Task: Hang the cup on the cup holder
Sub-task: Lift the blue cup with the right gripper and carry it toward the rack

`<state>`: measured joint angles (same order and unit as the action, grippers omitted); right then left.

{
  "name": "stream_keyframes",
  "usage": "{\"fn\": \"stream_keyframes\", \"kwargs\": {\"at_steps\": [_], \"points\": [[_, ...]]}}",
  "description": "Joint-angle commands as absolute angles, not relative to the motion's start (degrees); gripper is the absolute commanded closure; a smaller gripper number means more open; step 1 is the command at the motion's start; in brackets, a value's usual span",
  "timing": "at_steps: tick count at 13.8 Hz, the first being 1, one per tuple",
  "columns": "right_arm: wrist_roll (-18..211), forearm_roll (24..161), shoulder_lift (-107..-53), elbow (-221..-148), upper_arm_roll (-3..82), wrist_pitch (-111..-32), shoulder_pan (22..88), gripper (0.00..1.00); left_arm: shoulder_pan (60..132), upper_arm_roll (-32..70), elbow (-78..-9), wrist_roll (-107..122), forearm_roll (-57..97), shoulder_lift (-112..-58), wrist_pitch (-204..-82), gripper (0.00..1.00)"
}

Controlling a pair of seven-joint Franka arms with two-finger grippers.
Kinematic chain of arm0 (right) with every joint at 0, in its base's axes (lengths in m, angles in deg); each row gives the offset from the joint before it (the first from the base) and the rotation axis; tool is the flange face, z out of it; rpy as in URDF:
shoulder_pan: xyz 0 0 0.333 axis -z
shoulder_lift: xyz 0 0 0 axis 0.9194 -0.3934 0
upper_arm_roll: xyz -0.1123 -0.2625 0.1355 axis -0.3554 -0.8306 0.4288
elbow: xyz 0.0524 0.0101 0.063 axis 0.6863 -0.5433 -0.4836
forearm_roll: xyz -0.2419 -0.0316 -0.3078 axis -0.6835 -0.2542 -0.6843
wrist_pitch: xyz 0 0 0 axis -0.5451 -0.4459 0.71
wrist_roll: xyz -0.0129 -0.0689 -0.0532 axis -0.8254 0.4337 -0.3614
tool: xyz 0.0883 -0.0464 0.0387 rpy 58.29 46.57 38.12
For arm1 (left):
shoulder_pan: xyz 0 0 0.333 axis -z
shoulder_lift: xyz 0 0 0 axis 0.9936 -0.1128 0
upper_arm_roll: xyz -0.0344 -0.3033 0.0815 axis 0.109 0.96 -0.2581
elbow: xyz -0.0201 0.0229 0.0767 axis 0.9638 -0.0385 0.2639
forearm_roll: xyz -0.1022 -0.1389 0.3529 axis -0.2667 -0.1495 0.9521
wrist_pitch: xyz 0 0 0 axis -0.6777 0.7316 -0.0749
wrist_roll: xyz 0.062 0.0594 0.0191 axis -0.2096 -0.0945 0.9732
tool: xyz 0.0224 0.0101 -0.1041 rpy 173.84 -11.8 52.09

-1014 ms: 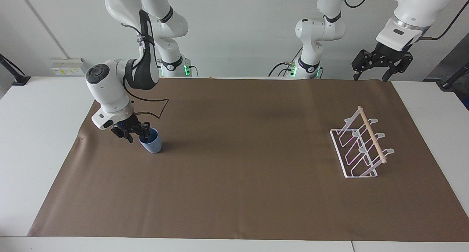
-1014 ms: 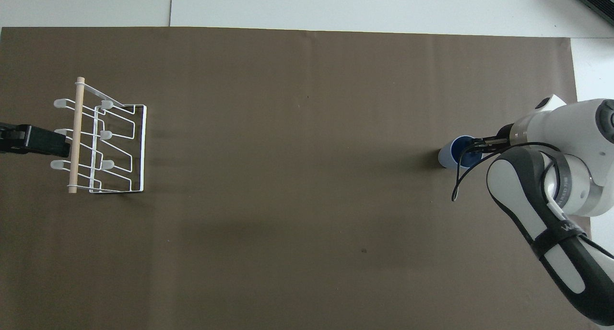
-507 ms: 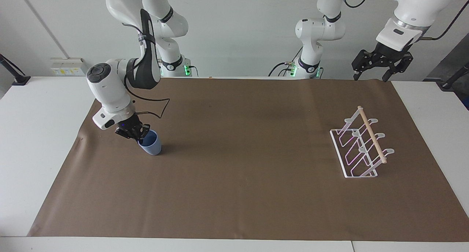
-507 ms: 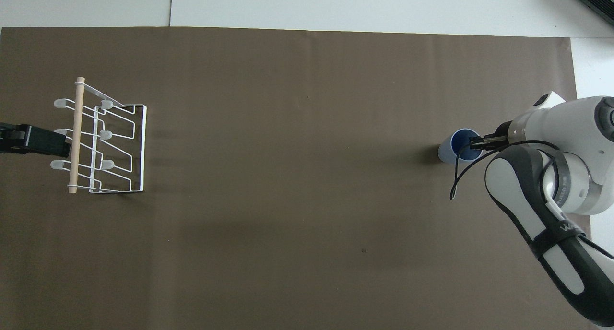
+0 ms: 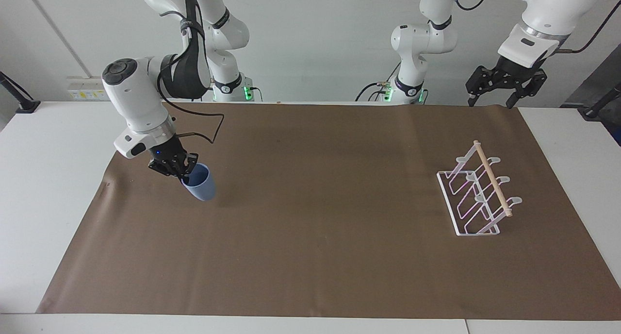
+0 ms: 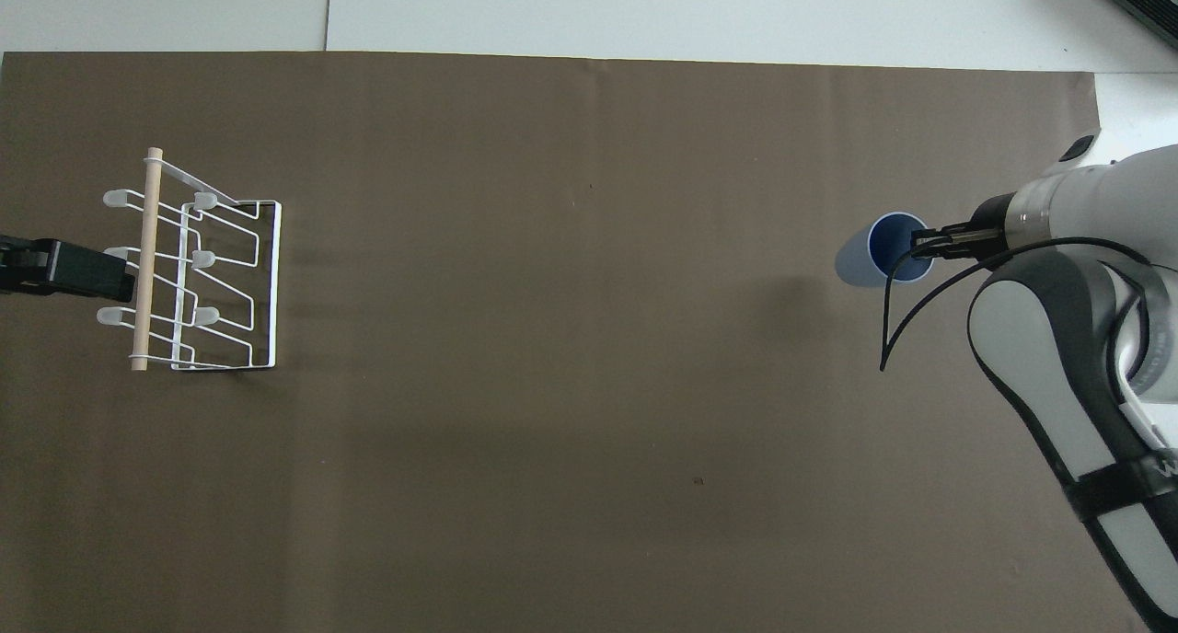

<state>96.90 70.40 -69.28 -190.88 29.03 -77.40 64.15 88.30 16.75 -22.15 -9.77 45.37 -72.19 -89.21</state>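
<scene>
The light blue cup [image 5: 201,185] hangs tilted a little above the brown mat, toward the right arm's end of the table. My right gripper [image 5: 185,173] is shut on its rim, one finger inside the cup. In the overhead view the cup [image 6: 870,248] shows its open mouth, with the right gripper [image 6: 922,244] at its rim. The white wire cup holder [image 5: 492,178] with its wooden dowel stands on the mat toward the left arm's end; it also shows in the overhead view [image 6: 150,228]. My left gripper [image 5: 491,97] waits open, high up by the mat's corner near the robots.
The brown mat [image 5: 315,203] covers most of the white table [image 5: 53,144]. Between cup and cup holder lies only bare mat. In the overhead view the left gripper [image 6: 64,270] shows as a dark block over the holder's dowel end.
My right gripper closed on the cup's rim and lifted it off the mat, tilting it. The left arm has not moved.
</scene>
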Motion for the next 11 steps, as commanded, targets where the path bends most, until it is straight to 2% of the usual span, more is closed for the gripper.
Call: {"fn": "stream_keyframes", "kwargs": {"at_steps": [1,7,11], "points": [[101.25,76.2,-68.65,-187.92,29.9,-73.11,64.72,1.0,88.36,16.56,-23.32,-10.1,46.46,-70.91,-88.73,0.0],[116.02,93.51,-68.39,-185.44,30.69,-67.38,64.72,1.0,88.36,16.56,-23.32,-10.1,46.46,-70.91,-88.73,0.0],[110.35,105.71,-67.77,-185.52,30.69,-64.4,65.16,1.0,88.36,16.56,-23.41,-9.93,46.46,-70.83,-89.16,0.0]]}}
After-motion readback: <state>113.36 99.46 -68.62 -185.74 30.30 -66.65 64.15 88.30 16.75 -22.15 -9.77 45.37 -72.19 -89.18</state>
